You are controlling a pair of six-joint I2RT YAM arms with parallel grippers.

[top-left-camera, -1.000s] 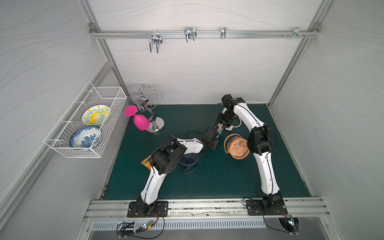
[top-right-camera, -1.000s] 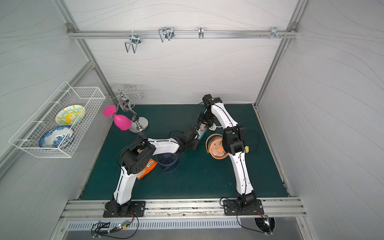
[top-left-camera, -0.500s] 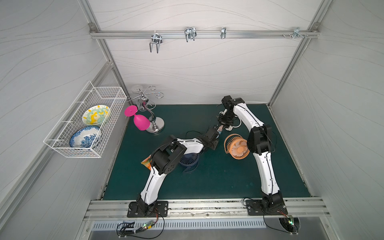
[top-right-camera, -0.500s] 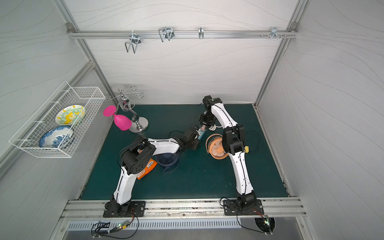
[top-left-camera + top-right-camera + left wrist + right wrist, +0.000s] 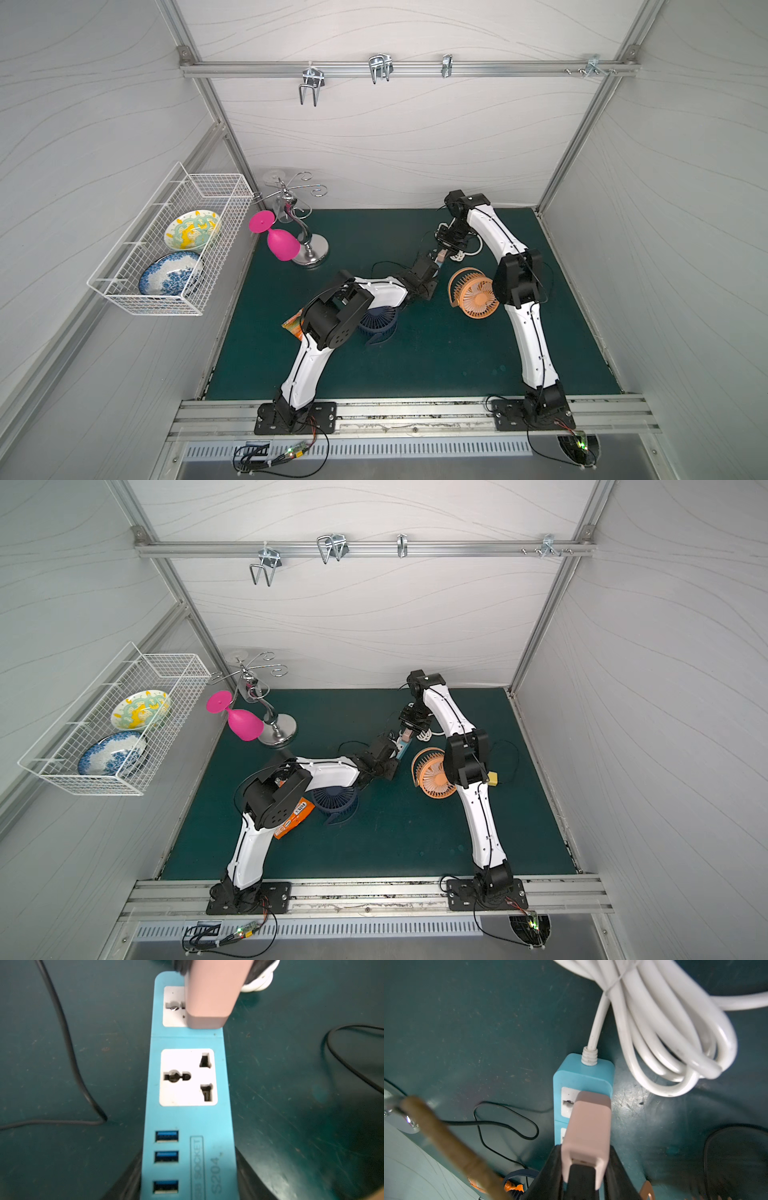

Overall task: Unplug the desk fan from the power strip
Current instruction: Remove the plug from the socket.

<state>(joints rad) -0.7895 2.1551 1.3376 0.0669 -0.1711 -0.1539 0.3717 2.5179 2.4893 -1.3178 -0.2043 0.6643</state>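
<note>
**Right gripper (image 5: 584,1167) pinching plug at far socket: pull pending**

Found pressed against both flanks of pink plug block (image 5: 212,991), which sits over the far socket of the power strip (image 5: 187,1118). Located strip flat on green mat (image 5: 415,365), far of centre, just far-left of orange fan (image 5: 476,293). Noted left gripper (image 5: 189,1178) clamped across the strip's near, USB end, pinning it down. Noted white cord (image 5: 664,1032) leaving the far end and bundled just beside it. Middle socket seen vacant. Could not tell whether prongs have begun to lift, nor which fan the plug serves. Blue fan (image 5: 376,324) lying under left arm.

Judged step: extraction grip set on both sides, plug not yet clear of strip. Next move calls for a straight draw away from the socket face, with hold-down kept firm. Sideways rocking likely to drag the strip or jam the prongs.

Checked containers: wire basket (image 5: 124,291) on left wall, holding two bowls, yellow-green bowl (image 5: 192,228) at far end and blue-white bowl (image 5: 171,274) at near end.
</note>
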